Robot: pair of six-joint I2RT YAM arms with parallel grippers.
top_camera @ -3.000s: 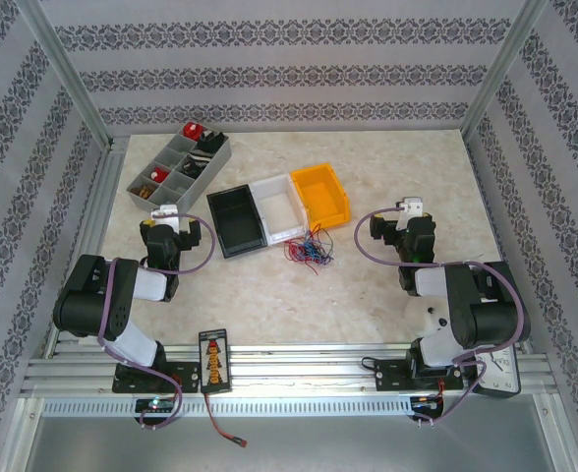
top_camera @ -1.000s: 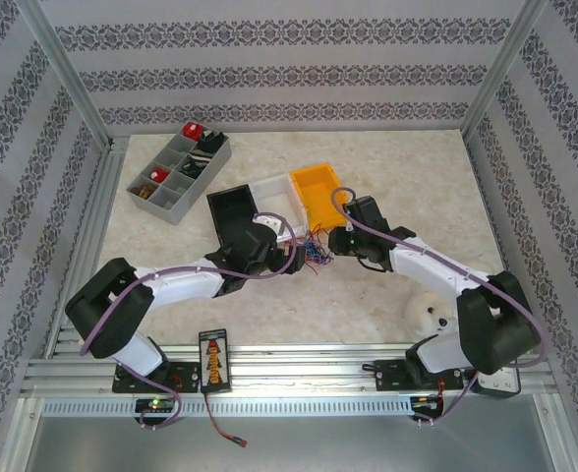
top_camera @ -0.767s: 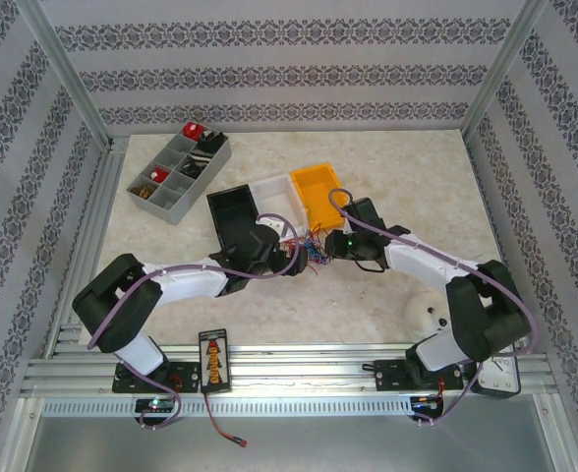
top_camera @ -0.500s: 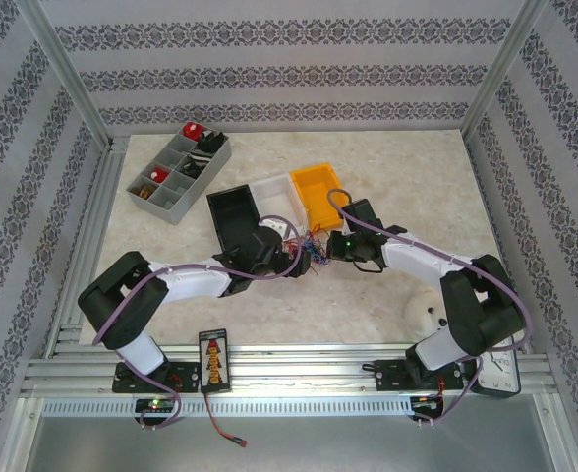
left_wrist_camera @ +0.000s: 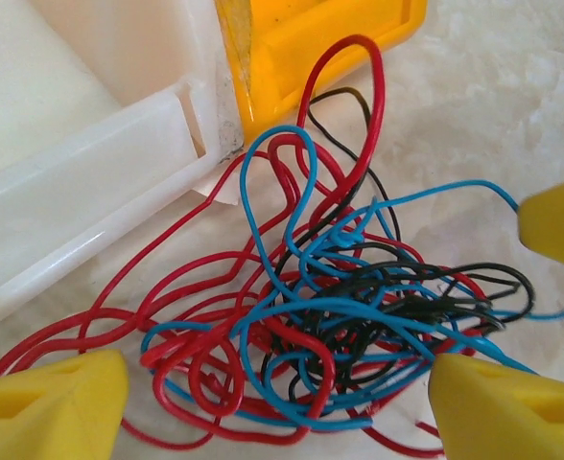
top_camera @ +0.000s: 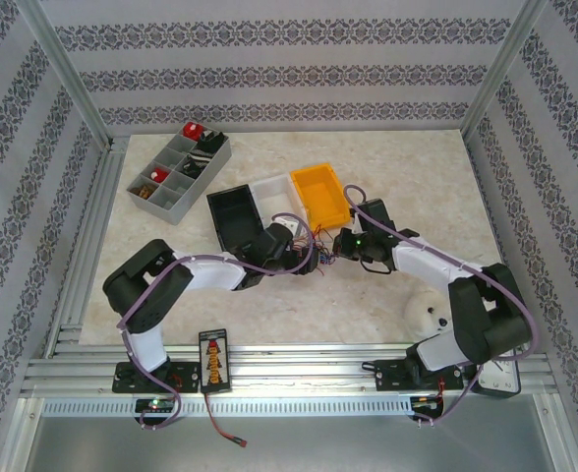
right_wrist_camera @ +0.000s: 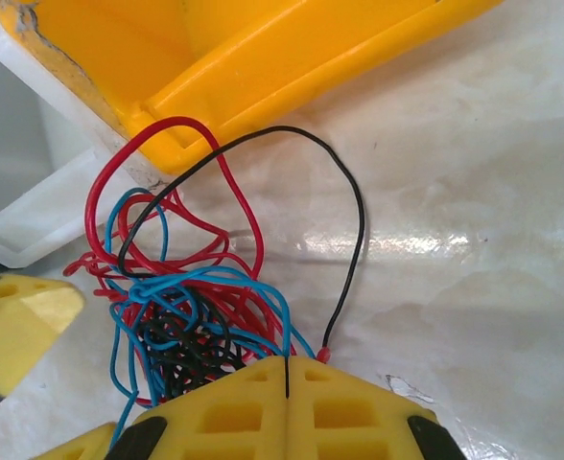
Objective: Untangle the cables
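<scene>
Behind cables (left_wrist_camera: pixel 330 316): yellow bin (left_wrist_camera: pixel 301 48), white bin (left_wrist_camera: pixel 81 163) | left pincer (left_wrist_camera: pixel 282 407) astride

Marble-pattern counter (top_camera: pixel 407 167), light beige. Far left: grey divided tray (top_camera: pixel 206 179), small parts in some cells. Mid-counter: black bin (top_camera: pixel 232 211), white bin (top_camera: pixel 272 192) and yellow bin (top_camera: pixel 320 197), side by side in one row. Tangle of thin red, blue and black cables (top_camera: pixel 314 251) lies on the counter just in front of the white and yellow bins, with loops reaching the yellow bin's near corner.
</scene>
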